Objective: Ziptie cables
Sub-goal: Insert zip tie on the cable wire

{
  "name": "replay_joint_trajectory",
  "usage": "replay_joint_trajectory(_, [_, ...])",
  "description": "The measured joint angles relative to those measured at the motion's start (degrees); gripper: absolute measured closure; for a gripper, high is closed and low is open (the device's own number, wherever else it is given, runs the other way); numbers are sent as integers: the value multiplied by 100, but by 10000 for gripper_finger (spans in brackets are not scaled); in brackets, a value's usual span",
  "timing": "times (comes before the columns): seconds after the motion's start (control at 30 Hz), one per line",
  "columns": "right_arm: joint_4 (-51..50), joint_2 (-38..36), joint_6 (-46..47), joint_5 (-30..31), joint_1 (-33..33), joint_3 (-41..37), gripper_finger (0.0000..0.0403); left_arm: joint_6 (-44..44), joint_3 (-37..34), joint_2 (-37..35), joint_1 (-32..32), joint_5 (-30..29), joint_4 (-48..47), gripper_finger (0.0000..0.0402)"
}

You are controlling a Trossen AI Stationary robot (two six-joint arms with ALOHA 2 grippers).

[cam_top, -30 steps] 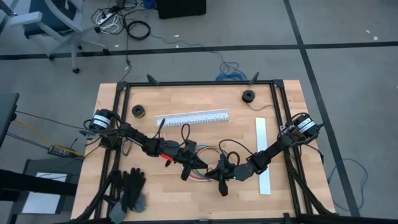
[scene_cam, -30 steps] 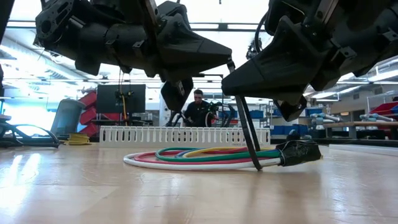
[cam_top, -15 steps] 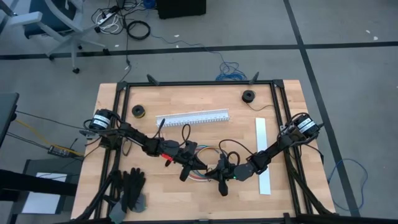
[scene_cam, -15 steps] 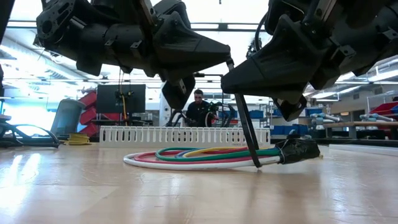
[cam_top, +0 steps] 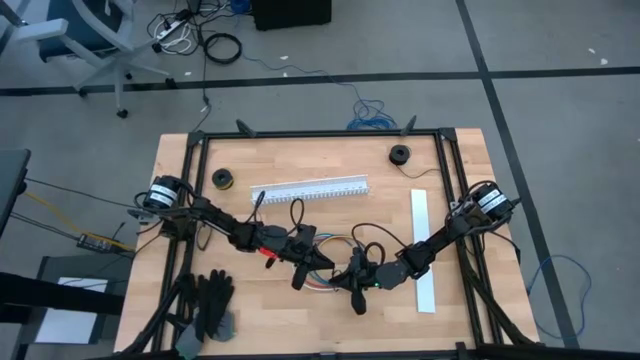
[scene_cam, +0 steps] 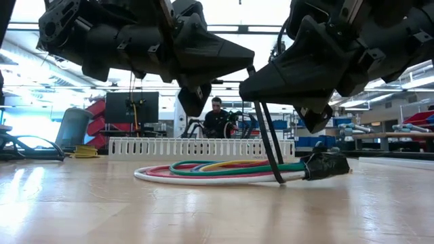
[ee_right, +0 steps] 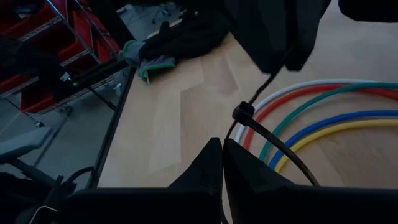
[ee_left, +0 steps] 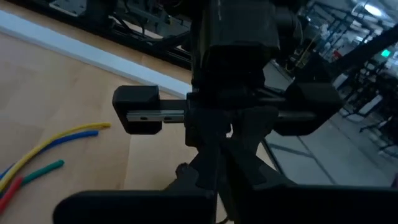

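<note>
The wooden counter (cam_top: 250, 300) holds everything, and the two dark arms meet over the middle of it. Behind them lies a long white slotted channel (cam_top: 310, 189), and a flat white strip (cam_top: 422, 250) sits off to the right side.

The cables (scene_cam: 217, 169) lie flat on the counter in a loose coil of red, green, blue, yellow and white, right under both arms. A thin black ziptie (ee_right: 264, 134) loops around them, with its small head (ee_right: 243, 112) standing up above the white wire.

The left pincer (cam_top: 322, 265) and the right pincer (cam_top: 343, 277) are very close, almost touching. Both have their fingers pressed together. Each looks pinched on a part of the ziptie, though I cannot tell for sure.

I think the step now is pulling the ziptie tight. To do it well, one pincer should hold the head steady while the other pulls the tail straight and slowly. All the wires should stay inside the loop.
</note>
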Motion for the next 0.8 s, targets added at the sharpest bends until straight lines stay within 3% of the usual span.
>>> replay_joint_trajectory(0.43, [41, 2, -259, 187, -22, 0, 403, -424, 0, 0, -7, 231, -18, 393])
replay_joint_trajectory(0.8, [61, 2, -277, 203, -23, 0, 403, -683, 105, 363, -7, 254, 256, 340])
